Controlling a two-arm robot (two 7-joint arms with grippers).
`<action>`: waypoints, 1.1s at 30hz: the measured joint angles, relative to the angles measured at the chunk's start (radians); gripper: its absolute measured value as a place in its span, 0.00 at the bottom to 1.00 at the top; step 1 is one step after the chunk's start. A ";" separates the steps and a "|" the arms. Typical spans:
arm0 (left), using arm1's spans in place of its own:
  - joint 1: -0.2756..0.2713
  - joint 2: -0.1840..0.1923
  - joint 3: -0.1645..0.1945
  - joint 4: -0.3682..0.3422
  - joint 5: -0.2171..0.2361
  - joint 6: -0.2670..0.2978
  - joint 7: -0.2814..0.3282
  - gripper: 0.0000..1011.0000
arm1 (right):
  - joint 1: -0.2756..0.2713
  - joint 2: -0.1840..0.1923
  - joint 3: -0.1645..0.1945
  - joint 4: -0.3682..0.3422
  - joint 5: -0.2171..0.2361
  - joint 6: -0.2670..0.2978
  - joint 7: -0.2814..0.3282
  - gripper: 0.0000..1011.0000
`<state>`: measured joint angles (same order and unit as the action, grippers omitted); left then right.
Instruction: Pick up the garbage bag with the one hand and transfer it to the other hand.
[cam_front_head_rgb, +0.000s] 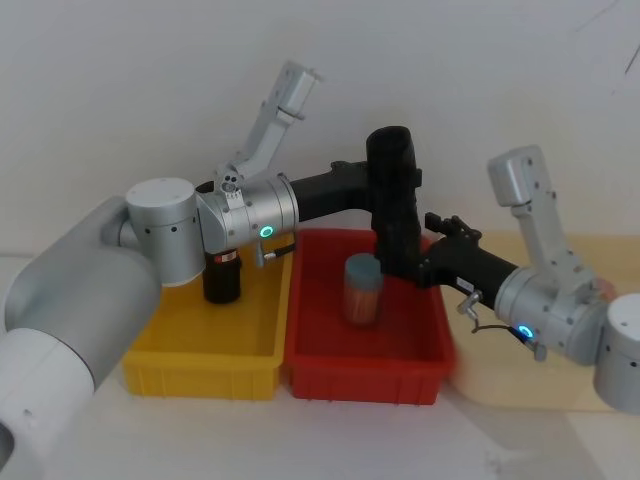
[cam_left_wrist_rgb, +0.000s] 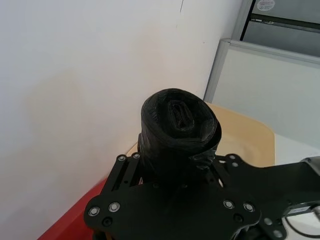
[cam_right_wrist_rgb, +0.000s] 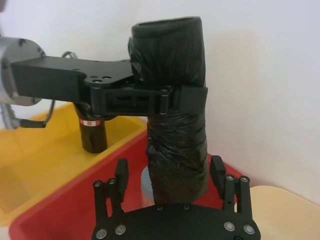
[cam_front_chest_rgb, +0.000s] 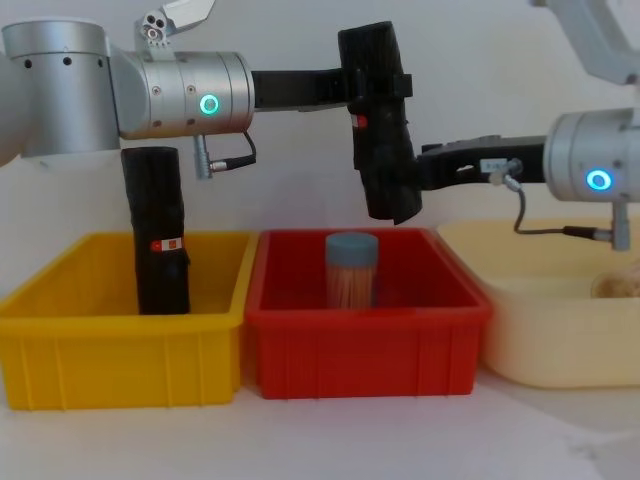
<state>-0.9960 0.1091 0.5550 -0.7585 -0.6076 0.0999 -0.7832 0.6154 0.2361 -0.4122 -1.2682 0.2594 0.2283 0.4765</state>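
Black garbage bag roll (cam_front_chest_rgb: 380, 120) is hanging upright above the red bin (cam_front_chest_rgb: 370, 345). Left gripper (cam_front_head_rgb: 392, 185) is clamping its upper part, jaws closed tight on it. Right gripper (cam_front_head_rgb: 412, 262) is sitting at the roll's lower end, jaws spread either side, fingers (cam_right_wrist_rgb: 216, 170) apart from it. Inside the red bin, a blue-capped jar (cam_front_chest_rgb: 351, 268) is standing.

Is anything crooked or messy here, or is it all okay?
Nothing is spilled or broken. The black garbage bag roll hangs a bit tilted above the red bin, with the left gripper shut on its upper part and the right gripper around its lower end, fingers apart.
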 joint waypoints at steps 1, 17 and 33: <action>0.000 0.000 0.000 0.000 0.000 0.000 0.000 0.37 | 0.004 -0.003 -0.002 0.007 -0.001 0.000 -0.003 0.99; -0.001 -0.001 0.000 0.001 0.000 0.000 0.000 0.37 | 0.085 -0.065 -0.035 0.136 -0.025 -0.026 -0.050 0.99; -0.001 -0.001 0.000 0.001 0.000 0.000 0.000 0.37 | 0.127 -0.102 -0.048 0.207 -0.046 -0.045 -0.081 0.75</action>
<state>-0.9968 0.1085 0.5549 -0.7572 -0.6075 0.0998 -0.7835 0.7419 0.1342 -0.4601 -1.0617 0.2139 0.1836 0.3952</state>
